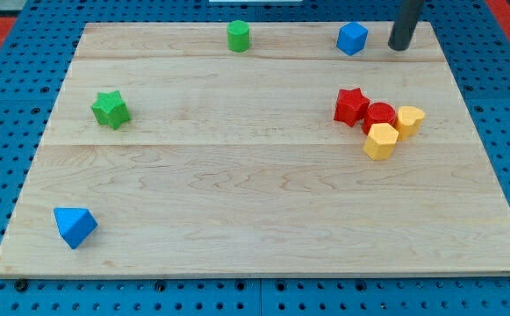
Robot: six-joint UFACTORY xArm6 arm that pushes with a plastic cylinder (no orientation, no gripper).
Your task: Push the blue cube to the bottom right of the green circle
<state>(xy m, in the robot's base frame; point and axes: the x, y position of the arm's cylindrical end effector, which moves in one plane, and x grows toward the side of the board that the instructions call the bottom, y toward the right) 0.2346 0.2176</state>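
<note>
The blue cube (352,38) sits near the top edge of the wooden board (263,193), right of centre. The green circle (238,36), a short green cylinder, stands at the top edge, well to the cube's left. My tip (399,46) is at the top right, just to the right of the blue cube with a small gap between them. The rod runs up out of the view's top.
A green star (111,109) lies at the left. A red star (351,105), a red cylinder (379,116) and two yellow blocks (410,119) (380,140) cluster at the right. A blue wedge-like block (75,226) sits at the bottom left.
</note>
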